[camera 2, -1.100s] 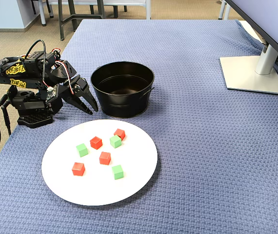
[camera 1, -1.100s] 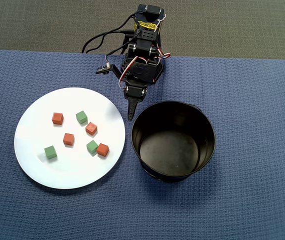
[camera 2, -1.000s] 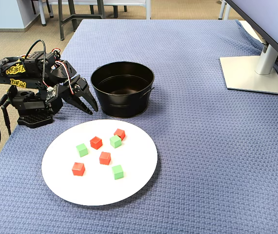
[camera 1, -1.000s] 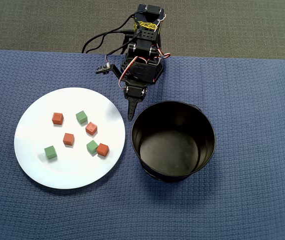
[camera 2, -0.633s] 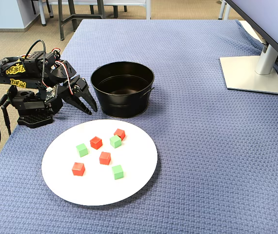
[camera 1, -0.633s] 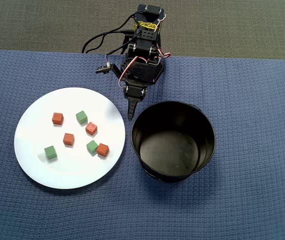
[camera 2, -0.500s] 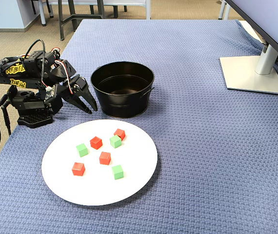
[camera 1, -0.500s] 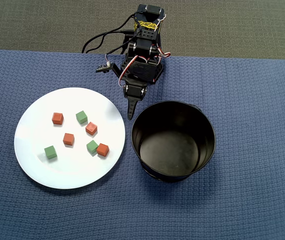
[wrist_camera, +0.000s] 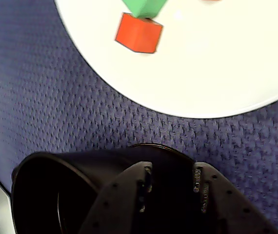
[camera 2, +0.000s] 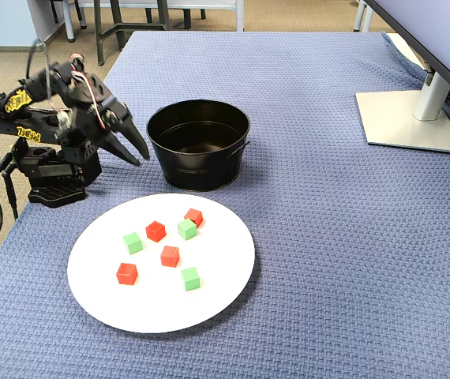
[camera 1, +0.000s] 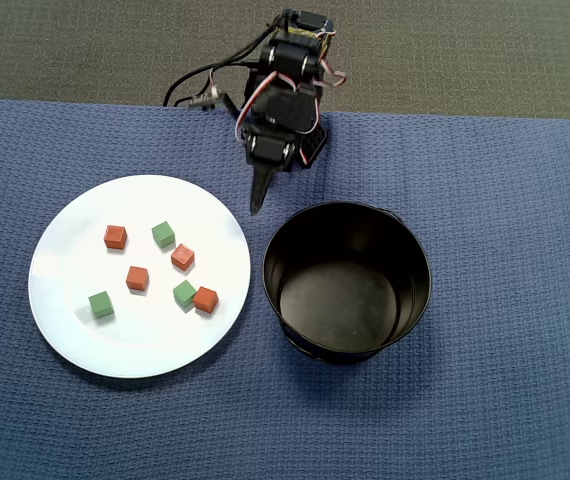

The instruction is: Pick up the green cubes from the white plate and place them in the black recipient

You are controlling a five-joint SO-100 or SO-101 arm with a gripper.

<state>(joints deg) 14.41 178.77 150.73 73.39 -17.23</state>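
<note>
Three green cubes [camera 1: 163, 234] lie flat on the white plate [camera 1: 65, 330]; fingers [camera 2: 140, 148] seemingly narrowly parted, empty

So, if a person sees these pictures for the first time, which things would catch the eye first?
Probably the white plate on the blue cloth, left in the overhead view, carrying three green cubes and four orange-red cubes. Right of it stands the empty black pot. The gripper hangs above the cloth behind them, holding nothing.
</note>
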